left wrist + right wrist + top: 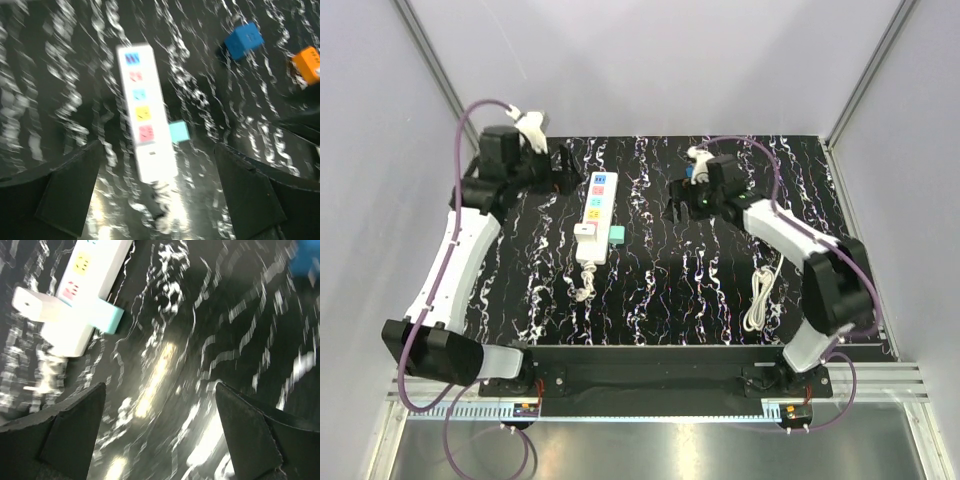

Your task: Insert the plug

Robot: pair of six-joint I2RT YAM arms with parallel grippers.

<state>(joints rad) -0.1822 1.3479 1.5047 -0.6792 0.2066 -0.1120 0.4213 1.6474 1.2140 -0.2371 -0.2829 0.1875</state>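
We are looking at a white power strip [597, 210] that is lying flat on the black marbled table [670, 300], between the two arms and nearer to the left one, with its row of coloured sockets facing up. A small teal block [616, 235] is lying against the right side of the strip, near the cord end. We are taking it for the plug, though the blur is hiding any pins. At that same end a white block [30, 302] is showing, and we cannot tell whether it is part of the strip or something plugged in. A blue block [243, 41] and an orange block [307, 64] are lying well apart from the strip.

The left gripper [564, 167] is hovering beside the far end of the strip, on its left. The right gripper [677, 208] is hovering to the right of the strip. Both are spread wide, with nothing between their fingers [70, 192].

We are judging the plug to be light, stiff plastic with smooth faces, so it is likely to slip or tip if it is pinched at a corner. Because one face is touching the strip, we are thinking of gripping the two free faces that lie along the strip's length, high on the body, so that the pin side is left clear. The strip itself is looking light too and may slide under the push, so the other gripper may be needed to hold it down.
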